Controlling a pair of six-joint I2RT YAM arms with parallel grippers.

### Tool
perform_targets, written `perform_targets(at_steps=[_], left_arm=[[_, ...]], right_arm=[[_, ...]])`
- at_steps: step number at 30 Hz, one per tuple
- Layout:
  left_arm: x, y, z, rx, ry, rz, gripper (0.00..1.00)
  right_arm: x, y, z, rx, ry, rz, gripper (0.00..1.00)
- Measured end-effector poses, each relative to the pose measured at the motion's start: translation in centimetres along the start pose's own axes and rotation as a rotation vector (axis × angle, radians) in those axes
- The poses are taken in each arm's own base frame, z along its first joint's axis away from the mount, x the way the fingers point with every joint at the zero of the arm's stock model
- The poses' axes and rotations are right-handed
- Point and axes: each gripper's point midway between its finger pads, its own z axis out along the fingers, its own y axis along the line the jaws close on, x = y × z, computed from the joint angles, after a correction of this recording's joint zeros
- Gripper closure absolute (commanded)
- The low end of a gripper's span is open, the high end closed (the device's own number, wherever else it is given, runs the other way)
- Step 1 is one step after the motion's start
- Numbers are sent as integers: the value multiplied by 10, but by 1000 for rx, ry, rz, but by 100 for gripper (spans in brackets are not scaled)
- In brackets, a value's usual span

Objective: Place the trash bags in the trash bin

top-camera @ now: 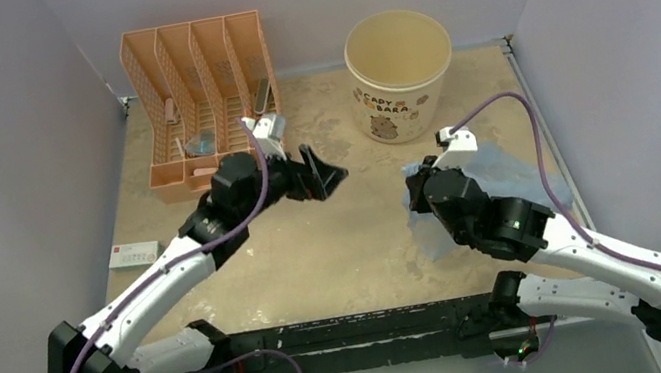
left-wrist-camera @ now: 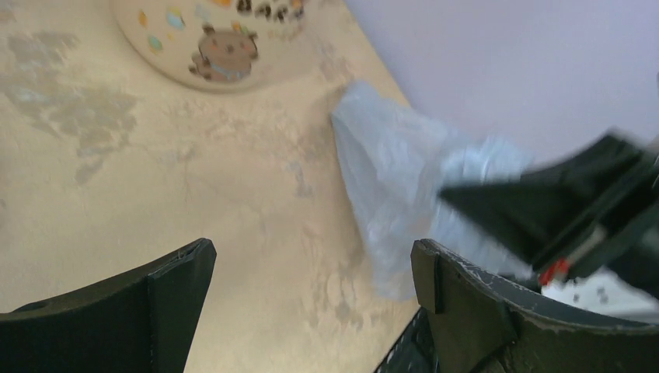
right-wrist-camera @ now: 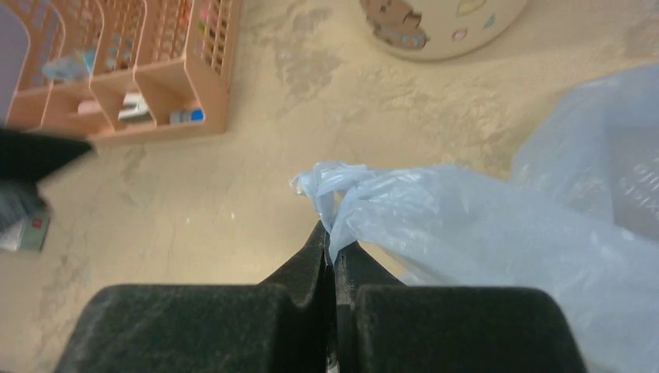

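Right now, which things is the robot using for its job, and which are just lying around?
For the job: trash bag, pinched by the right gripper; trash bin; open left gripper.
Just lying about: orange organizer; small white box.

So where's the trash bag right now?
Top view, right side: the trash bag lies in front of the trash bin, pinched by the right gripper.

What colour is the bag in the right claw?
Translucent light blue. The trash bag shows best in right wrist view.
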Motion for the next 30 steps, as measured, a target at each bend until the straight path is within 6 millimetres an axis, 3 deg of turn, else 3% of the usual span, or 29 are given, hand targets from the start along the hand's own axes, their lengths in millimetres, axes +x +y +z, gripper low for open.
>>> perform_targets(at_steps=[3, 11, 17, 22, 27, 30], left_arm=[[-34, 7, 18, -15, -32, -32, 4], [-114, 11, 94, -16, -85, -29, 6], [-160, 27, 151, -60, -130, -19, 7], [-162, 71, 199, -141, -97, -36, 9], [-129, 119, 227, -224, -10, -59, 13], [-142, 124, 233, -213, -25, -32, 14]], right_arm=[[19, 2, 0, -59, 44, -9, 100], [17, 28, -11, -227, 49, 42, 100], [47, 41, -4, -283, 145, -31, 100], [63, 44, -3, -312, 196, -78, 100], [63, 48, -5, -345, 197, -88, 100], [66, 49, -5, -354, 203, -93, 100]])
